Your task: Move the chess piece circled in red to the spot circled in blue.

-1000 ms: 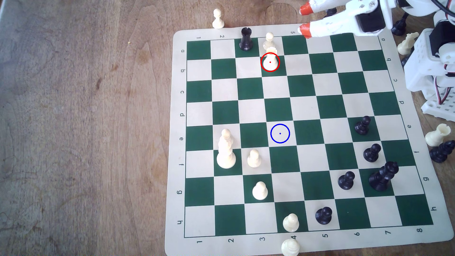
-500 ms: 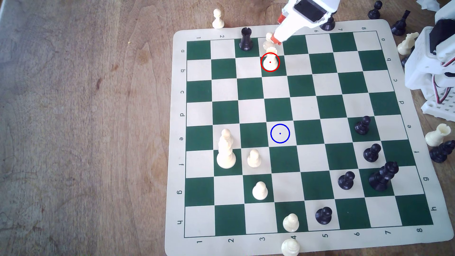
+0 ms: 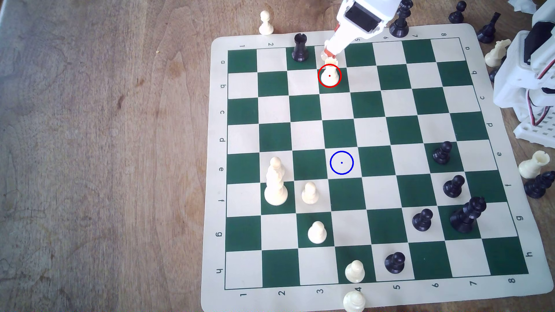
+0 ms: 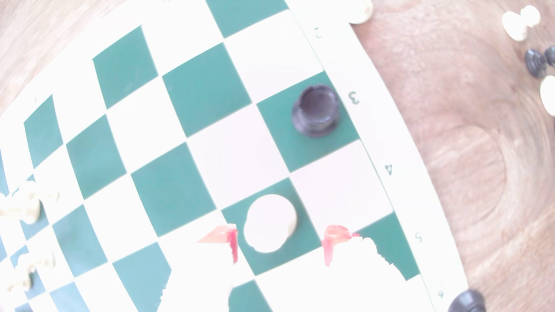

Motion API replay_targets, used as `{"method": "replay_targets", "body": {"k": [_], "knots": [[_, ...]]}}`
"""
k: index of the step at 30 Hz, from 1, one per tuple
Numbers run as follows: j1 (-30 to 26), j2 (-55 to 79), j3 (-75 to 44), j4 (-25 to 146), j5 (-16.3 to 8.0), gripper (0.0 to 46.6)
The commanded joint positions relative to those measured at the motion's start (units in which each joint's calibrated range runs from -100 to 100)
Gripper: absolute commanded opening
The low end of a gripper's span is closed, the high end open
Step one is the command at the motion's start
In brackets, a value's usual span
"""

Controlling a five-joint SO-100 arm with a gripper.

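The chess piece circled in red, a small cream-white rook (image 3: pixel 329 75), stands on a green square near the board's far edge. My gripper (image 3: pixel 332 42) reaches down from the far side, and its lower orange fingertip (image 3: pixel 330 53) hangs just behind the rook's top. In the wrist view the gripper (image 4: pixel 282 243) is open, and the rook (image 4: pixel 268 223) shows between the two orange fingertips (image 4: pixel 231 240) without touching either. The spot circled in blue (image 3: pixel 341 162) is an empty cream square three rows nearer the camera.
A black rook (image 3: pixel 300 48) stands one square to the exterior view's left of the gripper. A cream pawn (image 3: pixel 323 54) behind the white rook is mostly covered by the finger. More cream pieces (image 3: pixel 275 192) and black pieces (image 3: pixel 467 217) occupy the near rows. Captured pieces (image 3: pixel 533 165) lie off the board.
The gripper swung in from the exterior view's far right to above the rook, then dropped slightly closer to it. No piece has moved.
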State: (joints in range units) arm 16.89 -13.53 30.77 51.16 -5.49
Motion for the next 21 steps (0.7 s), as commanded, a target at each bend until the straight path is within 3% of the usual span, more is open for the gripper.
{"method": "replay_targets", "body": {"k": [1, 21], "knots": [[-1.0, 0.2, -0.3, -1.4, -0.2, 16.3], [-1.8, 3.8, 7.6, -10.5, -0.6, 17.1]]}}
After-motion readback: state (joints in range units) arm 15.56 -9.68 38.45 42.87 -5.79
